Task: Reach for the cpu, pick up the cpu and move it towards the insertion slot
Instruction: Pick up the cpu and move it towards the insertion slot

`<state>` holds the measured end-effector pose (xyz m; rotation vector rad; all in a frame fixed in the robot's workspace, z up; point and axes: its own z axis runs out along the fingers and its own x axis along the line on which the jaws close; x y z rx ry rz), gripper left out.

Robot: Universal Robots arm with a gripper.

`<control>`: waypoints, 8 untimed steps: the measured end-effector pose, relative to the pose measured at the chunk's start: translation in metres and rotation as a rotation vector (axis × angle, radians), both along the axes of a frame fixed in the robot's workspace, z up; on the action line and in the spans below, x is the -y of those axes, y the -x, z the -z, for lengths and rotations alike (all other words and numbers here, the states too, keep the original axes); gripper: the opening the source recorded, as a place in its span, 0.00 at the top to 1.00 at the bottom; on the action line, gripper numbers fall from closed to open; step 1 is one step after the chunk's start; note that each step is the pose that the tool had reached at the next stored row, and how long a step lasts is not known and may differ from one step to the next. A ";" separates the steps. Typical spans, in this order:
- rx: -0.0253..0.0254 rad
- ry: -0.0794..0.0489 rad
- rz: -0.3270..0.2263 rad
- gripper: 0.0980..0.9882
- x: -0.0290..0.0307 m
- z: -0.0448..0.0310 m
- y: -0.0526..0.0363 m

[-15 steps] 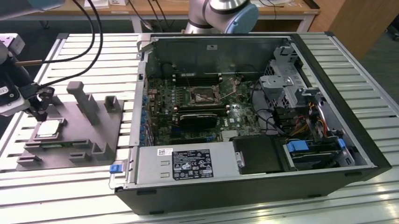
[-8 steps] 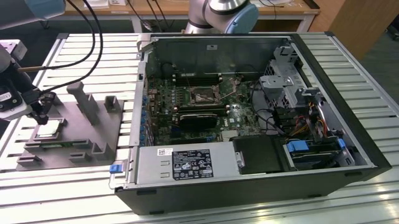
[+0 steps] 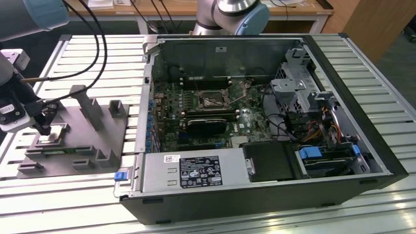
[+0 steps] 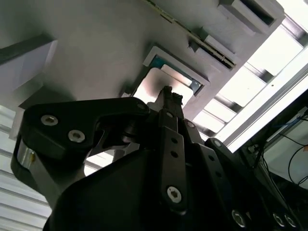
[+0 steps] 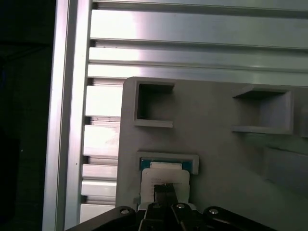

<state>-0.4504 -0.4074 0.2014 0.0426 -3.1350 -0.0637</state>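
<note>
In the exterior view you can see the whole scene. The gripper (image 3: 44,130) is at the exterior view's left, low over the grey fixture (image 3: 85,146) on the metal slat table (image 3: 97,53). The cpu (image 3: 54,135) lies in the fixture, right under the gripper tip. The insertion slot (image 3: 211,101) is well apart from it, on the green board inside the open computer case (image 3: 260,207), in the middle of that view. Black cables (image 3: 97,34) run down to the arm.

Both wrist views give you the close look that the exterior view does not. In the first wrist view the cpu (image 5: 166,174) is a pale square that sits flat in a small pocket of the fixture (image 5: 216,159), beside the shiny slats (image 5: 192,29). The gripper (image 5: 166,188) points straight at the near part of it.

In the second wrist view you look along the dark gripper (image 4: 168,94) from behind. The cpu (image 4: 150,86) shines silver in its pale frame in the fixture (image 4: 96,43).

The fingers (image 5: 160,193) are very close together, with hardly any gap, in both wrist views. The tips (image 4: 166,99) are right at the top of the cpu. You cannot tell if they touch it or grip it. The cpu lies flat in its pocket, not lifted.
</note>
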 end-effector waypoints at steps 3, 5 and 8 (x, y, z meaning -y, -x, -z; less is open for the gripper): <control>-0.0005 0.000 0.000 0.99 0.0027 0.0034 -0.0001; -0.0007 0.000 0.000 0.99 0.0027 0.0034 -0.0001; -0.0008 0.000 0.000 0.99 0.0027 0.0033 -0.0001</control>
